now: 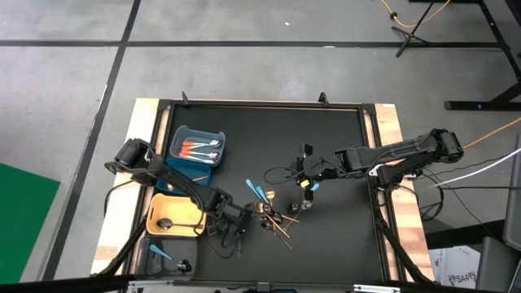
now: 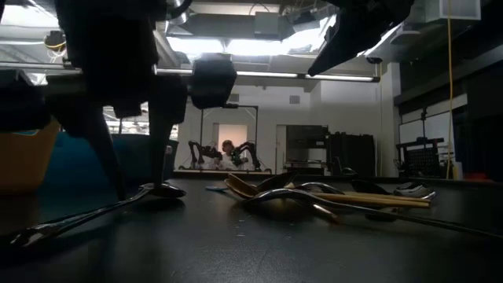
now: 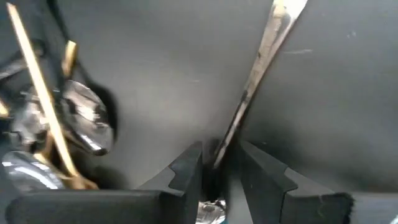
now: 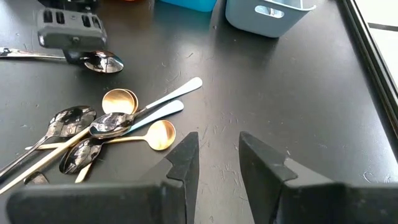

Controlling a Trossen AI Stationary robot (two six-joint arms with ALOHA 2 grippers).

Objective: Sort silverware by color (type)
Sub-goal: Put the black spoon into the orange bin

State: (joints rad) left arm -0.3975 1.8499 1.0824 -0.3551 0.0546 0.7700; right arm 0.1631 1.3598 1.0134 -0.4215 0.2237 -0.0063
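Where you look straight down, the black surface (image 1: 342, 236) sits in a pale wooden frame on a grey floor crossed by dark lines, with a green mat at the left. Four bins line its left edge: the blue bin (image 1: 198, 148) with orange-handled pieces, another blue bin, the yellow bin (image 1: 174, 215) with a dark spoon, the grey bin (image 1: 167, 255) with a light blue one. The loose silverware (image 1: 274, 213) lies in a heap near the middle. Your left hand (image 1: 234, 234) is low at the front, just beside the heap; your right hand (image 1: 307, 184) hangs just behind it. The right half of the surface is bare.

At table height you see the silverware (image 2: 314, 196) crossed in a low pile, a dark spoon (image 2: 94, 212) in front, and a lit room with racks behind.

From the left wrist, your left hand (image 3: 217, 177) has its fingers apart but close around the tip of a pale spoon handle (image 3: 258, 68); whether they touch it you cannot tell.

From the right wrist, your right hand (image 4: 217, 162) is parted and holds nothing, above bare surface beside gold and light blue spoons (image 4: 134, 121).
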